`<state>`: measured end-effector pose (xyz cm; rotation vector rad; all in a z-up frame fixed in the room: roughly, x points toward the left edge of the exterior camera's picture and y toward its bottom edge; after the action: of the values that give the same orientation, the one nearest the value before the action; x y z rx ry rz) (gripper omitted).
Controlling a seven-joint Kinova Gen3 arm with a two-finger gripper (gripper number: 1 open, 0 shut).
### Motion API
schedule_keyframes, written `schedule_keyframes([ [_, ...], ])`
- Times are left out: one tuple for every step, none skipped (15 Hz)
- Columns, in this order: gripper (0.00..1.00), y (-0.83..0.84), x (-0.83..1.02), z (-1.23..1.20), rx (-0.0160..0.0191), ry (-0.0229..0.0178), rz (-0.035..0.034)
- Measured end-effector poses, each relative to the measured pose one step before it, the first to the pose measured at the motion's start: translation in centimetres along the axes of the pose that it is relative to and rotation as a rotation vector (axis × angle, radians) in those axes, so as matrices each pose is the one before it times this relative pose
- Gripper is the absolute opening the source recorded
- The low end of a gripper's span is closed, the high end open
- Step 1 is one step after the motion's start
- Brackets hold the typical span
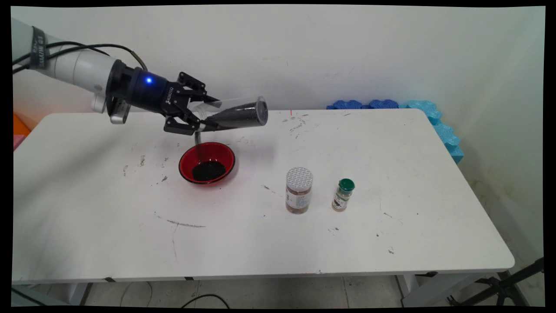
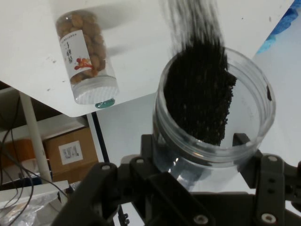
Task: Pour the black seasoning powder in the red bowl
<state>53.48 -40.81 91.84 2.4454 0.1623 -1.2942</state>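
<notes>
The black gripper [image 1: 204,114] reaches in from the left, well above the white table [image 1: 391,243], with its two fingers clamped on a clear plastic jar [image 1: 234,114] near the jar's open mouth. The jar lies tipped almost on its side, its closed base pointing right and its mouth at the gripper end, angled down. It is partly filled with fine black grains [image 2: 200,89], and a thin dark stream of them falls from the mouth into a red bowl [image 1: 207,162] standing on the table directly beneath. A dark heap of the same grains already lies in the bottom of that bowl. Well to the right of the bowl and a little nearer, a jar of nuts [image 1: 299,190] with a white lid stands upright, and just to its right stands a small spice bottle [image 1: 343,194] with a green cap. Blue foam pieces [image 1: 434,117] lie along the wall at the table's far right corner.
</notes>
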Motion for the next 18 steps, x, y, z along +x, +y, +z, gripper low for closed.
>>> schedule_keyframes([
  [0.0,-0.014,-0.035,0.055,-0.00316,-0.00169,-0.00487],
  [0.0,-0.007,-0.039,0.082,-0.00269,-0.00167,-0.00466],
  [0.0,-0.013,-0.042,0.092,-0.0027,-0.00144,-0.00456],
  [0.0,-0.01,-0.034,0.06,-0.00313,-0.00138,-0.00504],
  [0.0,-0.003,-0.046,0.088,-0.00314,-0.00139,-0.00559],
  [0.0,-0.018,-0.041,0.079,-0.00308,-0.00126,-0.00536],
  [0.0,-0.033,-0.034,0.062,-0.00224,-0.00134,-0.00409],
  [0.0,-0.02,-0.046,0.106,-0.00192,-0.00146,-0.00367],
  [0.0,-0.02,-0.042,0.101,-0.00216,-0.0013,-0.00305],
  [0.0,-0.005,-0.056,0.096,-0.00209,-0.00136,-0.00232],
  [0.0,0.009,-0.032,0.108,-0.00216,-0.00136,-0.00374],
  [0.0,-0.011,-0.004,0.054,-0.00259,-0.00112,-0.00456],
  [0.0,-0.005,-0.012,0.048,-0.00198,-0.00108,-0.00286],
  [0.0,-0.004,-0.017,0.032,-0.00123,-0.00085,-0.00141],
  [0.0,-0.005,-0.018,0.052,-0.00168,-0.00137,-0.00225],
  [0.0,-0.009,-0.016,0.061,-0.00162,-0.00141,-0.00256],
  [0.0,-0.006,-0.003,0.043,-0.00203,-0.00142,-0.0029],
  [0.0,0.0,0.005,0.043,-0.00139,-0.00051,-0.00216],
])
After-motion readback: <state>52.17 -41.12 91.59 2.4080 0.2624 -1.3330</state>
